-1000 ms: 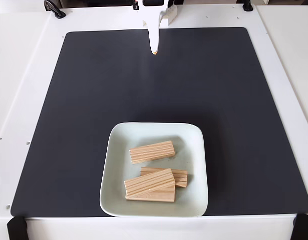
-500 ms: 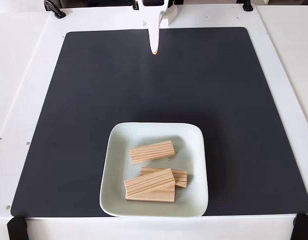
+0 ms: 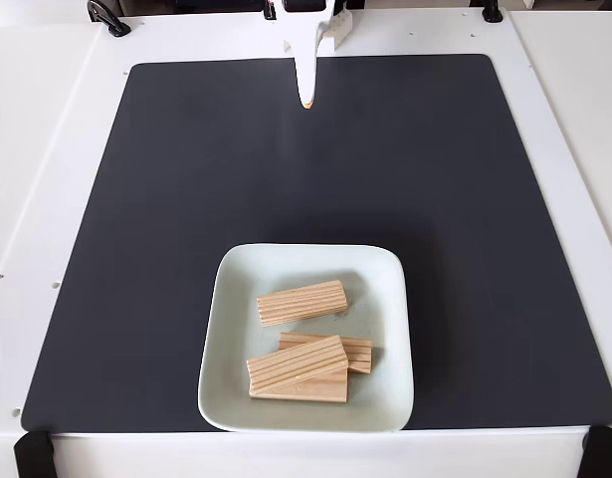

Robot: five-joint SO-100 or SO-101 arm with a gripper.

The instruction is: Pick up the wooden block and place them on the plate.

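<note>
The plate [image 3: 236, 299], a pale greenish-white square dish, sits near the front of the black mat in the fixed view. Several wooden blocks lie inside it. One grooved block [image 3: 302, 302] rests alone toward the dish's middle. Another block [image 3: 297, 363] lies on top of others in a small stack at the front. A further block [image 3: 359, 350] pokes out from under that stack on the right. My white gripper [image 3: 306, 102] hangs at the mat's far edge, well away from the plate. Its fingers are together with nothing between them.
The black mat [image 3: 166, 199] covers most of the white table [image 3: 47, 179]. Black clamps sit at the front corners [image 3: 32, 453] and at the far left [image 3: 106, 18].
</note>
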